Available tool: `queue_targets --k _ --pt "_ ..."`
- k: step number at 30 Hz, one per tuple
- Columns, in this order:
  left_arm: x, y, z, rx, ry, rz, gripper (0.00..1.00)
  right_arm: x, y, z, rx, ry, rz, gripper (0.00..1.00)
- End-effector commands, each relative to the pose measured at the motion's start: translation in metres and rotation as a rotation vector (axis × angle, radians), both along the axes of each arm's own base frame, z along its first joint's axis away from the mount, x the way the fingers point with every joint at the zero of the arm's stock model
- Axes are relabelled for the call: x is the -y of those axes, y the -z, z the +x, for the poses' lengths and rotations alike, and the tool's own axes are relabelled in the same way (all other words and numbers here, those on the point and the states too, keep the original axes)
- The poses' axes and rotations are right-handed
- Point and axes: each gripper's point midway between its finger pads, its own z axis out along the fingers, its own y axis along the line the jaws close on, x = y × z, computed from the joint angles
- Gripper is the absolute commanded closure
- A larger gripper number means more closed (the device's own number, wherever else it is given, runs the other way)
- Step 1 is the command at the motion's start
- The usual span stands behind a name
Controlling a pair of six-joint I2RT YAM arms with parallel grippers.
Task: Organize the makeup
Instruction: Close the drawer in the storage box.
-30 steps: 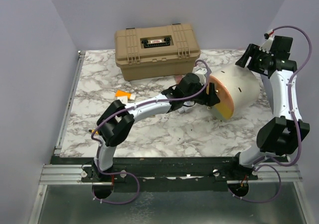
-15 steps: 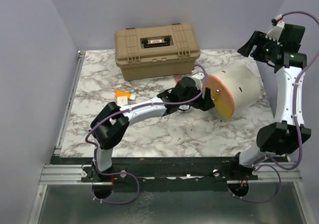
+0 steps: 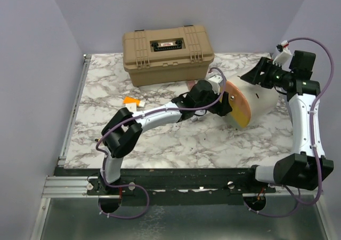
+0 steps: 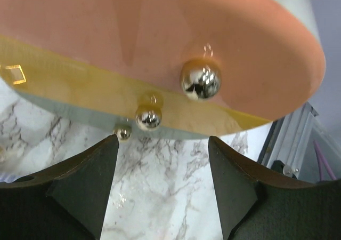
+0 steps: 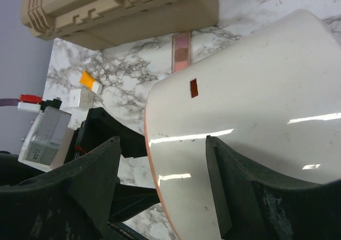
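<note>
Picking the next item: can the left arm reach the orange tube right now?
Probably yes. The orange tube lies uncovered on bare marble beside that arm's forearm; the left gripper, open at the round pouch, would need to pull back first.

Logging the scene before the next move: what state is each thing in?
tan hard case: lid shut.
round pouch: lying on its side.
left pincer: open, empty, facing the pouch's orange end.
right pincer: open, empty, over the pouch's cream wall.
orange tube: lying flat on the table.
pink palette: flat, beside the case.
</note>
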Motion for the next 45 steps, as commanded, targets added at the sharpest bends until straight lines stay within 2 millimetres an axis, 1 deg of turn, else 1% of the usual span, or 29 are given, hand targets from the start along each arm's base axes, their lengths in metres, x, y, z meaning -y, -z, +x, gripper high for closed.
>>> queue_targets --k 1,5,8,9,12,15,20,23,28,32,35,38,40,43,45 --pt "0.016 0.013 0.015 0.064 0.011 0.031 0.3 -0.003 0.018 -0.005 -0.071 -0.04 0.002 0.3" --pt "0.024 0.032 0.026 0.08 0.021 0.062 0.3 -0.002 0.017 -0.006 -0.058 -0.035 -0.005 0.3" --pt "0.03 0.037 0.024 0.097 0.057 0.054 0.34 -0.002 0.018 -0.005 -0.062 -0.039 -0.001 0.31" --pt "0.03 0.037 0.024 0.109 0.064 0.052 0.36 -0.003 0.018 -0.005 -0.065 -0.041 0.001 0.31" --pt "0.026 0.037 0.028 0.144 0.052 0.063 0.46 -0.003 0.021 -0.004 -0.076 -0.044 0.004 0.33" --pt "0.024 0.028 0.031 0.175 0.036 0.051 0.48 -0.002 0.022 -0.004 -0.075 -0.041 0.002 0.33" --pt "0.028 0.005 0.031 0.231 0.046 -0.021 0.48 -0.003 0.024 -0.004 -0.081 -0.043 0.005 0.33" --pt "0.027 -0.002 0.034 0.261 0.029 -0.047 0.51 -0.003 0.026 -0.004 -0.087 -0.043 0.007 0.33" --pt "0.022 -0.019 0.033 0.31 0.014 -0.091 0.51 -0.003 0.026 -0.004 -0.087 -0.043 0.006 0.33" --pt "0.019 -0.028 0.033 0.332 -0.003 -0.127 0.5 -0.003 0.024 -0.004 -0.091 -0.047 0.011 0.33" --pt "0.022 -0.02 0.033 0.313 0.001 -0.124 0.53 -0.004 0.022 -0.004 -0.085 -0.051 0.011 0.33" --pt "0.03 -0.012 0.027 0.246 0.036 -0.135 0.58 -0.004 0.023 -0.006 -0.087 -0.049 0.011 0.33" --pt "0.033 -0.003 0.021 0.222 0.075 -0.116 0.55 -0.004 0.024 -0.006 -0.089 -0.047 0.007 0.33" --pt "0.03 0.01 0.02 0.205 0.073 -0.09 0.53 -0.002 0.025 -0.006 -0.09 -0.038 0.003 0.32" --pt "0.028 0.014 0.019 0.206 0.075 -0.076 0.52 -0.002 0.026 -0.006 -0.092 -0.039 0.001 0.33"
